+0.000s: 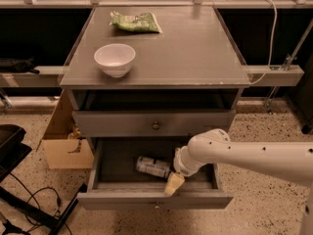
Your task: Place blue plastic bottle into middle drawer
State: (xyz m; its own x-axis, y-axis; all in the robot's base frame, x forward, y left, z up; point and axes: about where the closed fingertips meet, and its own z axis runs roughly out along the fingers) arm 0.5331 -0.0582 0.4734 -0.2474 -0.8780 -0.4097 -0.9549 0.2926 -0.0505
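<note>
Bottle [152, 166]: lies on its side on the dark floor of the open bottom drawer [122, 198], near the middle.
Claw [173, 182]: low at the drawer's front edge, just right of the bottle; whether it is apart or together cannot be told, nor whether it touches the bottle.
Arm [244, 155]: white, reaching in from the right.
Upper drawer [122, 124]: partly open, with a knob at its centre.
Counter [195, 48]: holds a white bowl [115, 59] front left and a green snack bag [135, 22] at the back.
Cardboard box [66, 151]: on the floor, left of the cabinet.
</note>
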